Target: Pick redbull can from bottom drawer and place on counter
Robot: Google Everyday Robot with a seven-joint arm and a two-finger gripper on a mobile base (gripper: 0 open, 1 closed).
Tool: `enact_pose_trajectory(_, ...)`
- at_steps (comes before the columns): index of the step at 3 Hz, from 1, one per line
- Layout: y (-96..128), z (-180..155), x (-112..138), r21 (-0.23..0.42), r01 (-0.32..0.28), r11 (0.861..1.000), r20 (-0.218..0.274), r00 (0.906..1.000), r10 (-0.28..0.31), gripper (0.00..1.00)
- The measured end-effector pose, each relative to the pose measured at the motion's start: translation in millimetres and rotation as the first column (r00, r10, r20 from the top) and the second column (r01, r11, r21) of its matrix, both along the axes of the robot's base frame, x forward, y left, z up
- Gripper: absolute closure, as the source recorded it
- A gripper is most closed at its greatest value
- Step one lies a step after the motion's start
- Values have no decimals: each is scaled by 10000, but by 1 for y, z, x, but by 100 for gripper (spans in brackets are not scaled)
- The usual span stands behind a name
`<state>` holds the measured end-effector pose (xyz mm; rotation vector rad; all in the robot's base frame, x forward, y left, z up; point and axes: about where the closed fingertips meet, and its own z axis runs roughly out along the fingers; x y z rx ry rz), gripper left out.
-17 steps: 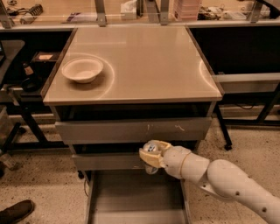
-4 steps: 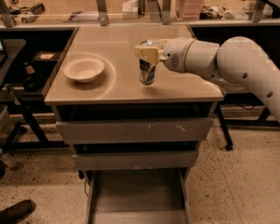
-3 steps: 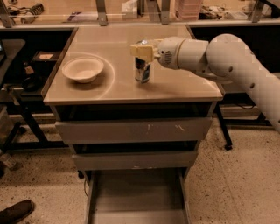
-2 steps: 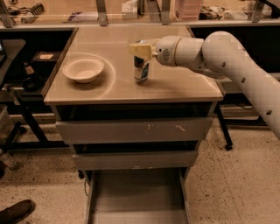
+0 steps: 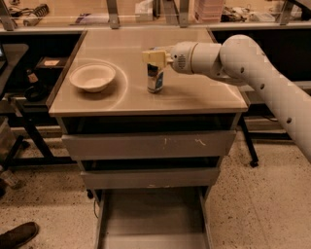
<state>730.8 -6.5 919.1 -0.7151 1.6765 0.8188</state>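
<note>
The redbull can (image 5: 155,80), blue and silver, stands upright on the counter (image 5: 204,92) near its middle. My gripper (image 5: 154,57) reaches in from the right and is shut around the can's top, with the cream fingers (image 5: 148,57) on either side of it. The bottom drawer (image 5: 150,219) is pulled open below the cabinet front, and its grey floor shows nothing in it.
A white bowl (image 5: 92,76) sits on the counter's left part, a short way left of the can. Two shut drawer fronts (image 5: 146,145) lie under the counter. A cluttered workbench (image 5: 58,14) runs behind. A shoe (image 5: 17,234) is on the floor at bottom left.
The gripper carried the can up from drawer level onto the counter. Over the last second it shifted slightly left, and the can now rests on the surface.
</note>
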Motion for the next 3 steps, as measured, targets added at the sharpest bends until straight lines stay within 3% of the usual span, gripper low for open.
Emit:
enact_pose_trajectory(1,0,0,0,-1,-2,10000,-2,10000,2,82)
enact_pose_trajectory(3,0,0,0,-1,-3,10000,-2,10000,3,36)
